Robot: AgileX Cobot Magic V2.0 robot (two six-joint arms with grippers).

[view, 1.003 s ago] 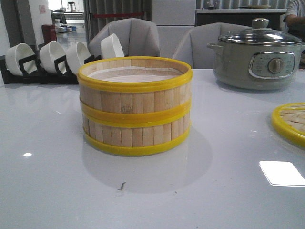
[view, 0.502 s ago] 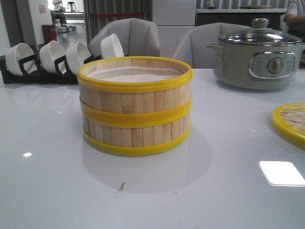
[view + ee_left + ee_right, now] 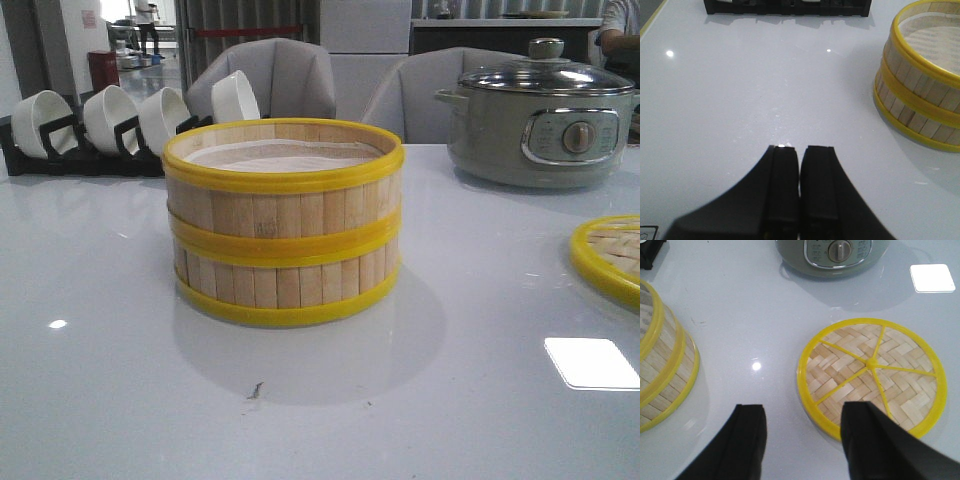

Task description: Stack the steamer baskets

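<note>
Two steamer baskets stand stacked in the middle of the white table: the upper basket [image 3: 283,190] sits squarely on the lower basket [image 3: 285,282]. Both have pale slat walls and yellow rims, and a white liner shows in the top one. The stack also shows in the left wrist view [image 3: 920,95] and in the right wrist view [image 3: 662,370]. My left gripper [image 3: 800,150] is shut and empty over bare table, apart from the stack. My right gripper [image 3: 805,412] is open and empty, above the table at the edge of the flat woven lid [image 3: 871,375]. Neither gripper shows in the front view.
The woven yellow-rimmed lid [image 3: 610,255] lies flat at the table's right edge. A grey-green electric pot [image 3: 540,115] with a glass cover stands at the back right. A black rack with white bowls [image 3: 110,125] stands at the back left. Grey chairs stand behind the table.
</note>
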